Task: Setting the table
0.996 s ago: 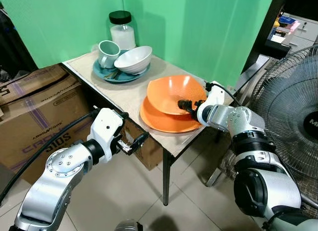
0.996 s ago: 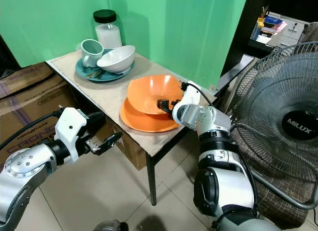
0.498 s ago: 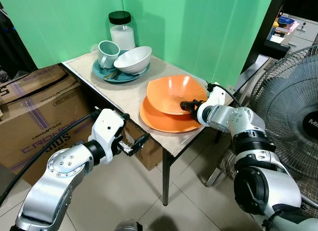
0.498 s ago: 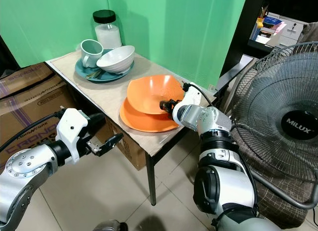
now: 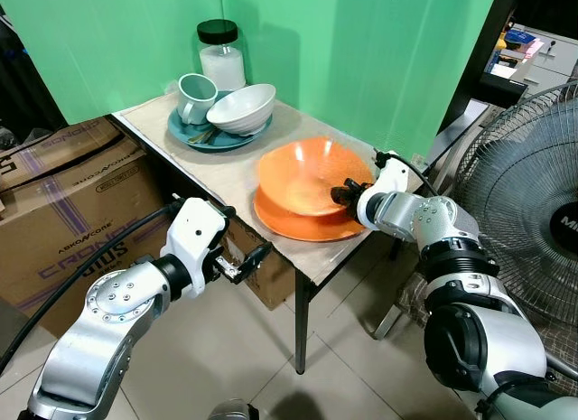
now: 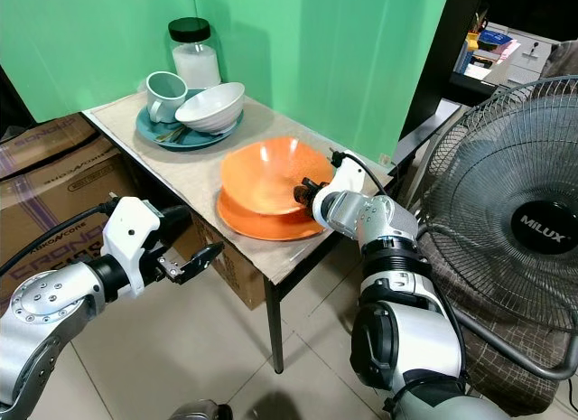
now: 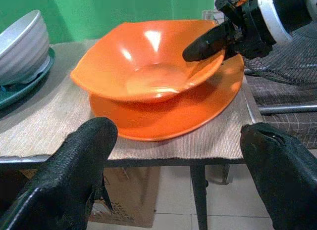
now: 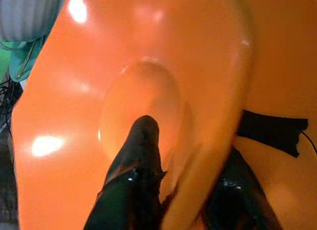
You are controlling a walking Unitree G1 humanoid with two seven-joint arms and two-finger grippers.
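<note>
1. My left gripper point(image 5: 256, 255) hangs above the table point(image 5: 230, 176) edge, fingers spread wide and holding nothing; through its wrist camera the bowl point(image 7: 148, 59) sits straight ahead of the open jaws, well apart from them.

2. Beyond the left jaws, at the far end of the table, a teal plate point(image 5: 194, 133) carries a mug point(image 5: 196, 97) and a white bowl point(image 5: 242, 107), with a jar point(image 5: 222, 53) behind; none of it is touched.

3. The bowl, orange and glossy, rests tilted on an orange plate point(image 5: 302, 223) near the table's front corner. I judge it rigid, light and slick, likely to slide on the plate below it.

4. My right gripper point(image 5: 348, 192) pinches the bowl's rim, one finger point(image 8: 136, 156) inside the wall and the other under the lip; the jaws are narrow, closed on the rim.

5. A one-sided rim hold lets the bowl tip, I reckon, so a deeper bite or support from beneath would be safer. If ceramic, a knock on the plate could chip it.

6. A fan point(image 5: 533, 194) stands right of the right arm, off the table.
</note>
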